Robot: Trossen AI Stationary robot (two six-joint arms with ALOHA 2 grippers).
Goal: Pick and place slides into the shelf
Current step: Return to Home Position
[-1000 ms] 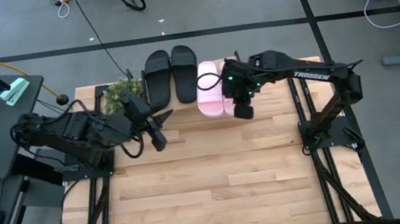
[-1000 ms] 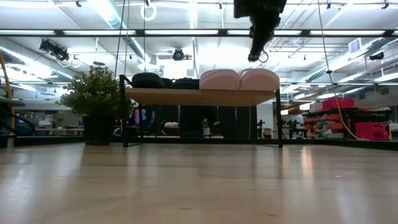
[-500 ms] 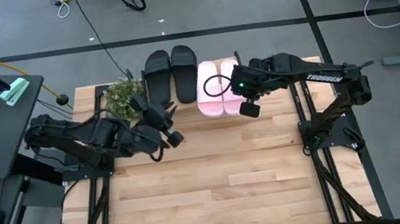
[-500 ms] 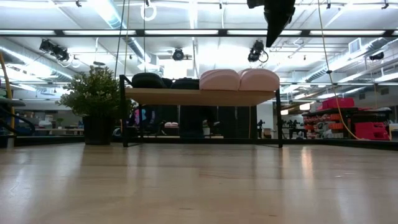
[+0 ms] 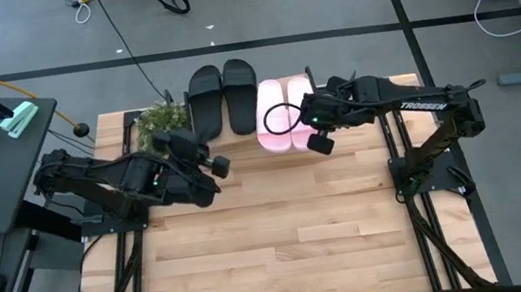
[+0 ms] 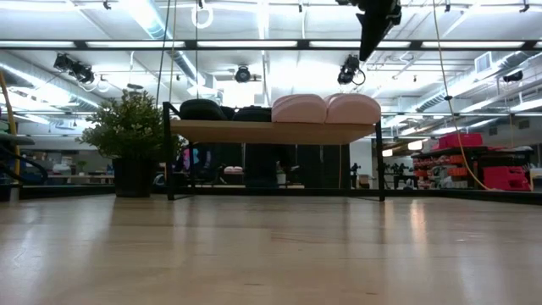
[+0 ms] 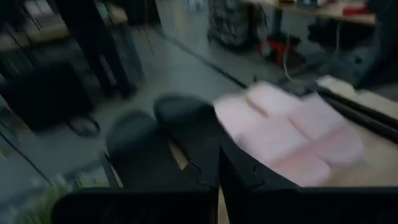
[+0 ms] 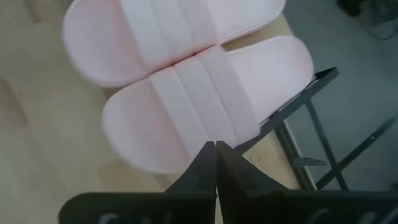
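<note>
Little but bare boards shows on the near half of the slatted wooden table (image 5: 284,244), seen from overhead. Past its middle, two dark arms reach in from the left and right edges.

The left gripper (image 5: 220,165) hangs over the boards left of centre. Its fingers (image 7: 249,180) are pressed together on nothing and point toward the shelf. The right gripper (image 5: 319,143) hovers well off the table, just in front of the shelf's right end. Its fingers (image 8: 202,171) are likewise closed and empty, their tips at the outer side edge of the outer pink sandal, by its strap.

The shelf (image 6: 271,131) stands along the far edge of the table, a light top board on thin black legs. All four sandals lie side by side on that board. The black slides (image 5: 204,98) take the left half and the pink slides (image 5: 273,114) the right half, the pink pair touching each other. From above, the pink pair sits slightly nearer the table's front edge than the black pair. From table height, the pink straps rise a little higher than the black ones.

A potted plant (image 5: 159,125) stands at the shelf's left end, by the table's far left corner. Beyond the table lies a grey floor with loose cables.
</note>
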